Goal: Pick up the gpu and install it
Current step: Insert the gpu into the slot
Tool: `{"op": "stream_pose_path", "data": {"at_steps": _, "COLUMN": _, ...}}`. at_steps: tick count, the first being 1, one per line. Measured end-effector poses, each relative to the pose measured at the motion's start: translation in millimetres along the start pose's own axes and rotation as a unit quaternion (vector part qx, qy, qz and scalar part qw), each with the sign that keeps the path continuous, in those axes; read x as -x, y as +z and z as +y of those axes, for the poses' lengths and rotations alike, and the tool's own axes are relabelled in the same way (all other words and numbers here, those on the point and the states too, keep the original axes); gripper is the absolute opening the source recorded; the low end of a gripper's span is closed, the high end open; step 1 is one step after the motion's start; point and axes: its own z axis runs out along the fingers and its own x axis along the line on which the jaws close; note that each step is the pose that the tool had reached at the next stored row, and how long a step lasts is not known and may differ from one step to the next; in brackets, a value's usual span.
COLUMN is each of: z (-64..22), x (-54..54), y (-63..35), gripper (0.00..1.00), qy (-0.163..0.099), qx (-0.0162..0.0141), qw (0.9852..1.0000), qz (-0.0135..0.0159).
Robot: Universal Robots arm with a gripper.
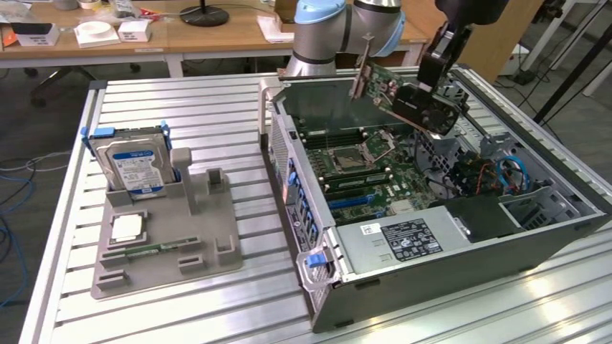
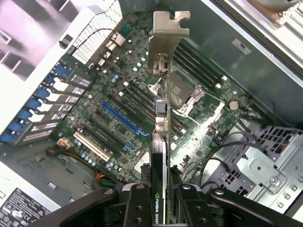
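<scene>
Gripping the gpu [image 1: 411, 100], the tool [image 2: 162, 196] hangs above the motherboard [image 1: 359, 168].

**GPU hanging over the open case**

The end effector [image 1: 423, 84] is gripping the gpu [image 1: 388, 84] and holding it tilted in the air above the open case [image 1: 297, 193], with its silvery bracket [image 1: 360, 72] facing the exterior view's left. Beneath it the motherboard [image 1: 368, 168] is lying exposed inside the case. Toward the exterior view's left, a hard drive [image 1: 139, 163] is standing upright in a grey holder [image 1: 201, 229], which is sitting on the slatted desk [image 1: 191, 107] beside the case.
</scene>
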Motion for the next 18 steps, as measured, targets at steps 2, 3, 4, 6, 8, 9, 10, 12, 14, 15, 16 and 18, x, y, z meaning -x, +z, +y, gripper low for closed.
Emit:
{"op": "stream_pose_path", "data": {"at_steps": 2, "z": 0.0, "x": 0.0, "y": 0.0, "gripper": 0.26, "qy": -0.011, "qx": 0.0003, "qw": 0.9999, "qz": 0.0005}}
{"op": "stream_pose_path", "data": {"at_steps": 3, "z": 0.0, "x": 0.0, "y": 0.0, "gripper": 0.26, "qy": -0.017, "qx": 0.0004, "qw": 0.9999, "qz": 0.0007}}
{"op": "stream_pose_path", "data": {"at_steps": 4, "z": 0.0, "x": 0.0, "y": 0.0, "gripper": 0.26, "qy": -0.023, "qx": 0.0005, "qw": 0.9997, "qz": 0.0009}}
{"op": "stream_pose_path", "data": {"at_steps": 6, "z": 0.0, "x": 0.0, "y": 0.0, "gripper": 0.26, "qy": -0.034, "qx": 0.0008, "qw": 0.9994, "qz": 0.0014}}
{"op": "stream_pose_path", "data": {"at_steps": 8, "z": 0.0, "x": 0.0, "y": 0.0, "gripper": 0.26, "qy": -0.045, "qx": 0.0010, "qw": 0.9990, "qz": 0.0018}}
{"op": "stream_pose_path", "data": {"at_steps": 9, "z": 0.0, "x": 0.0, "y": 0.0, "gripper": 0.26, "qy": -0.051, "qx": 0.0012, "qw": 0.9987, "qz": 0.0020}}
{"op": "stream_pose_path", "data": {"at_steps": 10, "z": 0.0, "x": 0.0, "y": 0.0, "gripper": 0.26, "qy": -0.056, "qx": 0.0013, "qw": 0.9984, "qz": 0.0022}}
{"op": "stream_pose_path", "data": {"at_steps": 12, "z": 0.0, "x": 0.0, "y": 0.0, "gripper": 0.26, "qy": -0.067, "qx": 0.0015, "qw": 0.9977, "qz": 0.0027}}
{"op": "stream_pose_path", "data": {"at_steps": 14, "z": 0.0, "x": 0.0, "y": 0.0, "gripper": 0.26, "qy": -0.077, "qx": 0.0018, "qw": 0.9970, "qz": 0.0031}}
{"op": "stream_pose_path", "data": {"at_steps": 15, "z": 0.0, "x": 0.0, "y": 0.0, "gripper": 0.26, "qy": -0.082, "qx": 0.0019, "qw": 0.9966, "qz": 0.0033}}
{"op": "stream_pose_path", "data": {"at_steps": 16, "z": 0.0, "x": 0.0, "y": 0.0, "gripper": 0.26, "qy": -0.087, "qx": 0.0020, "qw": 0.9962, "qz": 0.0035}}
{"op": "stream_pose_path", "data": {"at_steps": 18, "z": 0.0, "x": 0.0, "y": 0.0, "gripper": 0.26, "qy": -0.098, "qx": 0.0022, "qw": 0.9952, "qz": 0.0039}}
